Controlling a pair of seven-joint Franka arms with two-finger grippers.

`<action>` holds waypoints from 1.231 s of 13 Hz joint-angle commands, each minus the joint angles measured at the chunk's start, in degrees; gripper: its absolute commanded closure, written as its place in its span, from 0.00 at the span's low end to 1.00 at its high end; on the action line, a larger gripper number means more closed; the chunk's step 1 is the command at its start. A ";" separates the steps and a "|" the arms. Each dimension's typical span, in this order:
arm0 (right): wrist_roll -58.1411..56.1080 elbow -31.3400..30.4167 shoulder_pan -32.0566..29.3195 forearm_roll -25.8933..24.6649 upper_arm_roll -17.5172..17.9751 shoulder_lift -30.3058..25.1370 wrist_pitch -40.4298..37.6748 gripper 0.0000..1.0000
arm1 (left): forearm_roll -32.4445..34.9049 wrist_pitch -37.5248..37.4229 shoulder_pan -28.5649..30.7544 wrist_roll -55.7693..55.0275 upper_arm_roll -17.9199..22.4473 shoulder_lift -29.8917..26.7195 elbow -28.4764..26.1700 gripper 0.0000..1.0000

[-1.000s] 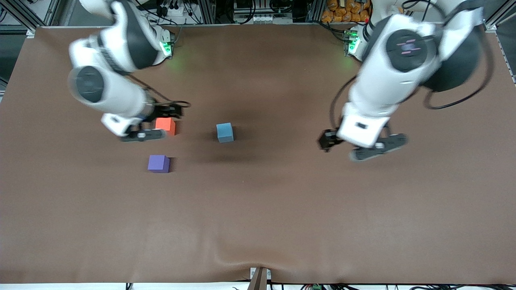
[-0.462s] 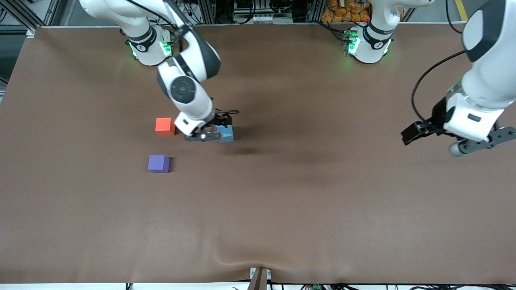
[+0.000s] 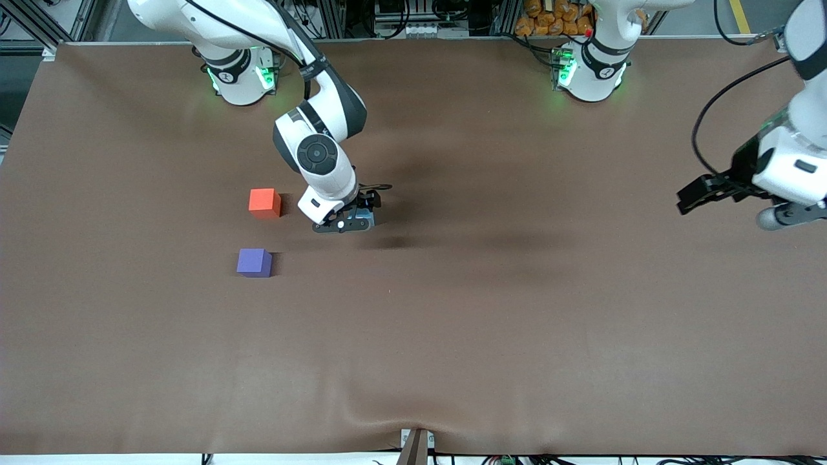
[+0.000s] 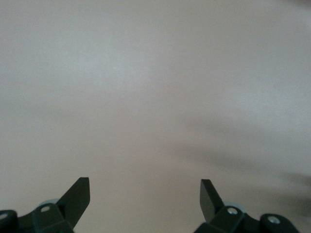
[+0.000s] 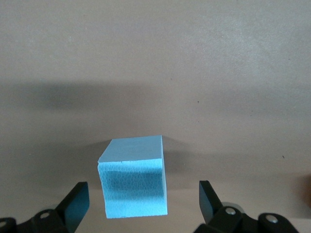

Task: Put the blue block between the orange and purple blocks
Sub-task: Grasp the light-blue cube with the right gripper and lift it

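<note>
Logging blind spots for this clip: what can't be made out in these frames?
1. Blue block, front view: mostly covered by the right tool; only a sliver shows.
2. Blue block, right wrist view: sits between the open fingers; contact cannot be told.
3. Left tool, front view: cut off by the frame edge, at the left arm's end of the table.
4. Orange block and purple block: absent from both wrist views.

Even overhead light falls on the brown worktop (image 3: 452, 336), leaving soft, dark shadows beside the right arm (image 3: 320, 152). The left wrist view looks washed out and smeared, perhaps motion blur. In the right wrist view the blue block (image 5: 133, 182) is crisp, casting a faint shadow.
</note>
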 commanded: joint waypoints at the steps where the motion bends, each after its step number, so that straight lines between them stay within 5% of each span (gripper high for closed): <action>1: 1.21 0.24 0.72 -0.83 -0.40 0.76 0.82 0.00 | 1.06 -1.29 2.14 3.28 -0.68 -2.60 -1.68 0.00; 11: 2.96 -3.19 2.21 -0.92 -0.32 2.86 6.79 0.06 | 1.06 -2.96 3.28 4.34 -0.42 -4.10 -1.77 0.00; 12: 3.14 -3.10 2.56 -0.92 -0.32 2.95 6.97 0.29 | 1.06 -2.96 3.28 4.34 -0.42 -4.01 -1.77 0.00; 14: 3.14 -2.49 2.48 -0.92 -0.32 2.69 6.19 0.99 | 1.06 -2.96 3.28 4.34 -0.42 -3.83 -1.77 0.00; 16: 3.23 -1.09 1.77 -0.75 -0.40 1.03 3.40 1.00 | 1.14 -2.96 3.20 4.60 -0.33 -3.48 -1.59 0.00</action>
